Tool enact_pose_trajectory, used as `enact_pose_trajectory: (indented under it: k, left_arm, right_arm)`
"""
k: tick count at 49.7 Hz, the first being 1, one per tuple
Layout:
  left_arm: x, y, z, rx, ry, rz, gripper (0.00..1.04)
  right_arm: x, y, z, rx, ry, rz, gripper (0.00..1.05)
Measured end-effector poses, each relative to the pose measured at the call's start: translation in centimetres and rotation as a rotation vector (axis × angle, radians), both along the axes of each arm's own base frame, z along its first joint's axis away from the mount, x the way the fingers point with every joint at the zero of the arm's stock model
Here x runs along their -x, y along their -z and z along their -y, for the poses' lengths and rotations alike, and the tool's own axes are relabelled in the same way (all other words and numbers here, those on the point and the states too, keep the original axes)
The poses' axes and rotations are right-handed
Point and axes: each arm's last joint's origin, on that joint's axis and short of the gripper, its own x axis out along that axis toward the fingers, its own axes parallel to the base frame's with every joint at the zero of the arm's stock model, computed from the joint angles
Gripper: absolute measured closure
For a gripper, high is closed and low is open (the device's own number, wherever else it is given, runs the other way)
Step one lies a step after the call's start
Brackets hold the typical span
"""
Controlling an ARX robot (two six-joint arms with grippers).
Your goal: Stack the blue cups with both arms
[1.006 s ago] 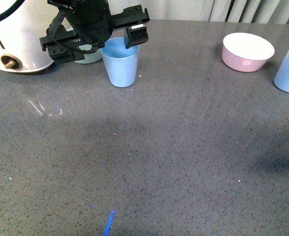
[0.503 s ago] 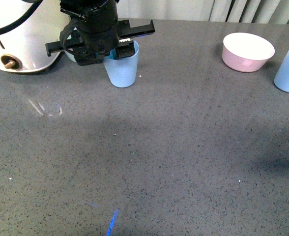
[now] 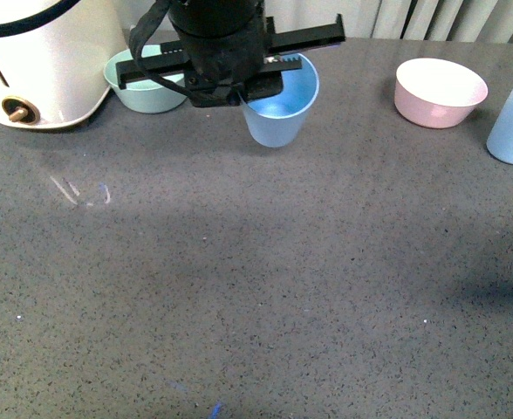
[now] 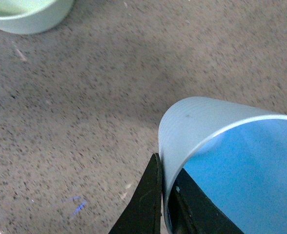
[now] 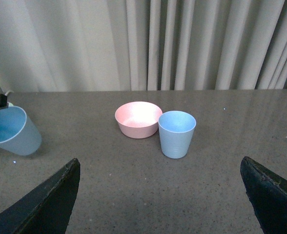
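While the left claw hangs over the far side of the table, it is clamped on the rim of one blue cup. In the left wrist view, one black finger sits outside the cup wall and the other sits inside. The thin wall is squeezed between them. This cup is tipped, not straight up. Its mouth leans toward the front camera, so the deep blue inside shows. I cannot tell if its base touches the table.

A green bowl sits just to the left of the claw. A white machine stands further left.

The other blue cup stands straight up on the table at the far right, well apart from the first one. A pink bowl sits just beside it, on the side nearer the first cup.

The right claw faces this cup but is not on it. Its two fingers are spread wide and hold nothing.
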Motion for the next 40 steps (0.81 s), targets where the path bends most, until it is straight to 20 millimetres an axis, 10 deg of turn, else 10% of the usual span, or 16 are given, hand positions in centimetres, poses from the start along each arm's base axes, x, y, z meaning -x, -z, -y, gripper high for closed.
enact_pose_trajectory:
  k: [40]
  left_arm:
    - [4.7, 2.7, 5.1, -0.078, 0.193, -0.105, 1.03]
  right_arm:
    - [0.0, 0.0, 0.0, 0.000, 0.000, 0.000, 0.09]
